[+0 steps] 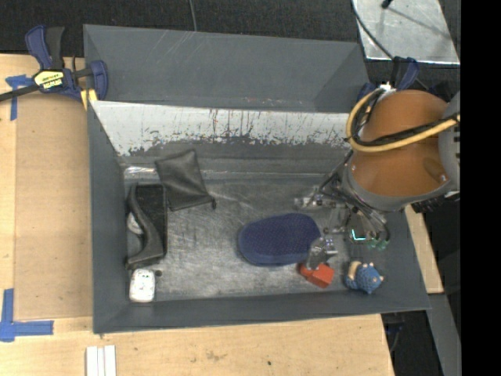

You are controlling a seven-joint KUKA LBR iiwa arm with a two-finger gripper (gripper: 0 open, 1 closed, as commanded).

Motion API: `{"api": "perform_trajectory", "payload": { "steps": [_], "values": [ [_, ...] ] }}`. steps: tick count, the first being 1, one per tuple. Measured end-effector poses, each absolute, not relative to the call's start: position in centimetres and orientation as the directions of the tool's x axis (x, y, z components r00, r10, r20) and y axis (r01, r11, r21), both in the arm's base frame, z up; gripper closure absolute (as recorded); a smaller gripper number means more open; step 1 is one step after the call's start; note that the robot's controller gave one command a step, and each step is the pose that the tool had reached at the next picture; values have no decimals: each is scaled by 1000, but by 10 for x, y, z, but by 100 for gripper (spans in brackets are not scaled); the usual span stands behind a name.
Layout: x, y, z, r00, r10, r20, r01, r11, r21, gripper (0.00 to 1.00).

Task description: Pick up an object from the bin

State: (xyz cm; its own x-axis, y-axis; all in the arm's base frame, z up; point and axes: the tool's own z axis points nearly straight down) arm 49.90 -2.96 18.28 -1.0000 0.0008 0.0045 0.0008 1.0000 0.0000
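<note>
My gripper (313, 225) hangs low at the right of the bin floor, under the arm's orange cover. It is open: one fingertip (304, 202) stands off the far right edge of a dark blue oval pad (274, 240), the other (322, 249) by its near right end. Nothing is held between them. A small red block (317, 274) lies just in front of the near fingertip. To the right of it rests a small blue and yellow toy (365, 277).
A dark grey cloth (182, 180) lies at the back left. A black angular object (147, 224) lies along the left wall, with a small white piece (142, 285) in front of it. Bare floor spans the middle.
</note>
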Motion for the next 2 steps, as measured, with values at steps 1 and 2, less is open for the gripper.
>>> {"api": "perform_trajectory", "payload": {
  "steps": [1, 2],
  "values": [
    [539, -34, 80, -1000, -23, 2, -23, 1000, 0, 0],
    [540, -34, 84, -1000, -24, -3, -24, 1000, 0, 100]
  ]
}}
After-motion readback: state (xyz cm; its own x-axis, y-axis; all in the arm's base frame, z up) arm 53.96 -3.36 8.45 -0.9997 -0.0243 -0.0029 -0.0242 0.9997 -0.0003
